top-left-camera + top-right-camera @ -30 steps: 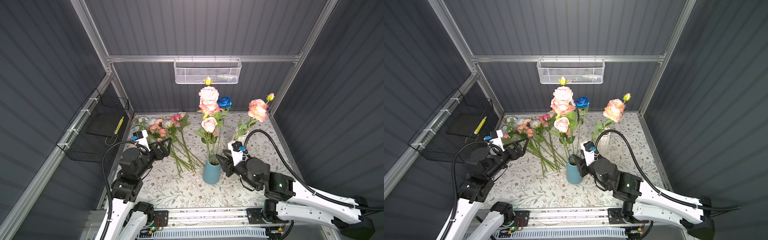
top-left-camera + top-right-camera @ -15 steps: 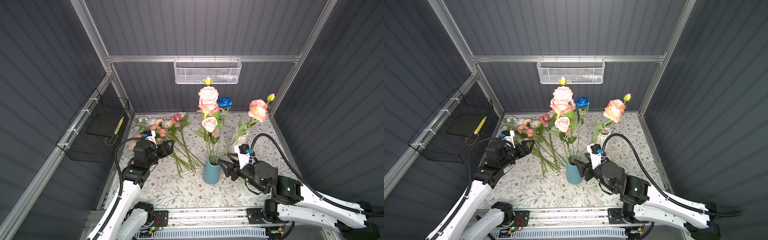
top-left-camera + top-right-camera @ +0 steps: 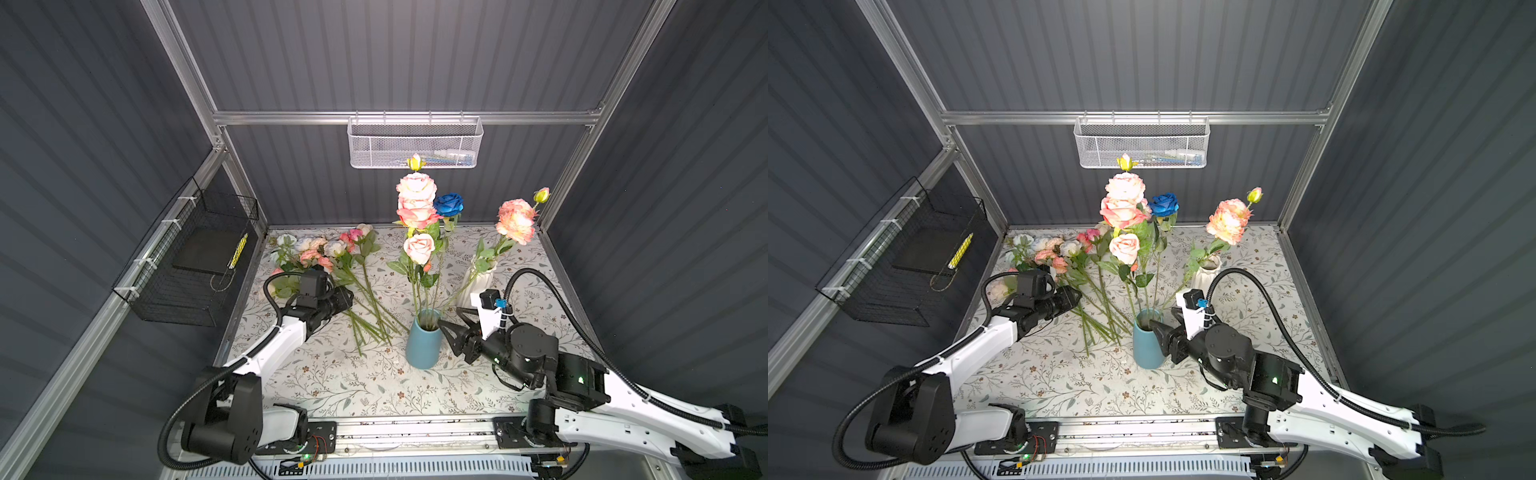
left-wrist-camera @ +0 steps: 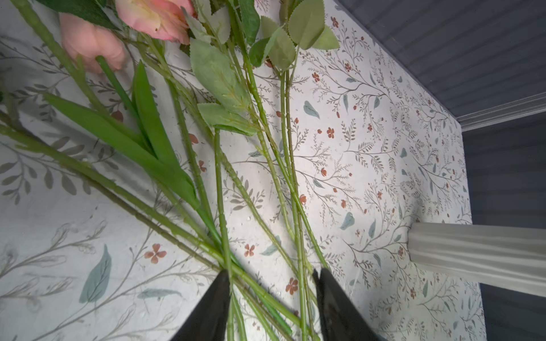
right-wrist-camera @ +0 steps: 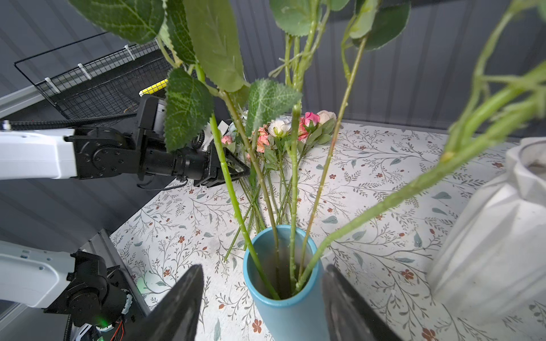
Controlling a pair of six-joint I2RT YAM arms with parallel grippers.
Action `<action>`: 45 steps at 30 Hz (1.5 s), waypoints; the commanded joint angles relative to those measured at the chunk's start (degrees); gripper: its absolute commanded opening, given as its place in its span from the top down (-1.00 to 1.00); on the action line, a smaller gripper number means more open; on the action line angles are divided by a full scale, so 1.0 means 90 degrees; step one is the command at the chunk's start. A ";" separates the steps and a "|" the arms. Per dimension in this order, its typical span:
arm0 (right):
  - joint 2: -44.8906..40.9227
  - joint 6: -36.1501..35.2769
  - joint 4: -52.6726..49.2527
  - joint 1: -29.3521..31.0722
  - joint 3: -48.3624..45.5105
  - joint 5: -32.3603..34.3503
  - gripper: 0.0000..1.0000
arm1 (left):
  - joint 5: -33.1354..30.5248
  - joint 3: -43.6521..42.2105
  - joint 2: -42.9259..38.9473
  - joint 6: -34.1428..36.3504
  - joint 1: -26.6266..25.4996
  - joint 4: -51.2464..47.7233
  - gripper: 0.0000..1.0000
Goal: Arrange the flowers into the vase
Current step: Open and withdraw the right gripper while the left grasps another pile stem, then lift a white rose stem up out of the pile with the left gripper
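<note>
Several flowers (image 3: 416,203) (image 3: 1124,202) stand in the blue vase (image 3: 423,347) (image 3: 1148,345) (image 5: 288,310), among them a deep blue rose (image 3: 449,203) and a peach bloom (image 3: 515,216) leaning right. More flowers (image 3: 324,253) (image 3: 1054,253) lie in a pile at the back left, stems (image 4: 218,183) fanned toward the vase. My left gripper (image 3: 349,295) (image 3: 1077,295) (image 4: 272,271) (image 5: 239,171) is low over those stems, jaws apart with no stems yet between them. My right gripper (image 3: 451,318) (image 3: 1163,319) (image 5: 263,268) is open, its fingers just right of the blue vase.
An empty-looking white ribbed vase (image 3: 478,278) (image 3: 1206,270) (image 4: 478,254) (image 5: 496,236) stands just behind the right gripper. A black wire basket (image 3: 187,257) hangs on the left wall and a white mesh basket (image 3: 415,143) on the back wall. Dark walls enclose the floral mat (image 3: 365,386).
The left arm has stretched forward to the lying stems and its jaws have narrowed above them. The right jaws have widened a little beside the blue vase.
</note>
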 commanded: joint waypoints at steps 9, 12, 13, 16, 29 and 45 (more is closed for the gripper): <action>-0.0114 0.0094 -0.0146 -0.0001 -0.0123 0.0157 -0.31 | -0.0502 0.1167 0.1693 -0.0005 -0.0428 0.0711 0.18; -0.0167 0.0111 -0.0222 -0.0001 -0.0128 0.0175 -0.31 | -0.0628 0.1531 0.2134 -0.0002 -0.0490 0.0615 0.24; -0.0198 0.0111 -0.0234 -0.0001 -0.0129 0.0193 -0.31 | -0.0693 0.1616 0.2240 -0.0002 -0.0507 0.0573 0.25; -0.0302 0.0135 -0.0292 -0.0001 -0.0162 0.0242 -0.31 | -0.0901 0.1871 0.2565 -0.0002 -0.0520 0.0481 0.26; -0.0411 0.0064 -0.0413 -0.0001 -0.0176 0.0361 -0.32 | -0.1504 0.2509 0.3412 0.0179 -0.0523 0.0062 0.44; -0.0395 0.0053 -0.0423 -0.0001 -0.0138 0.0336 -0.32 | -0.1755 0.2252 0.2657 0.0065 -0.0523 0.0149 1.00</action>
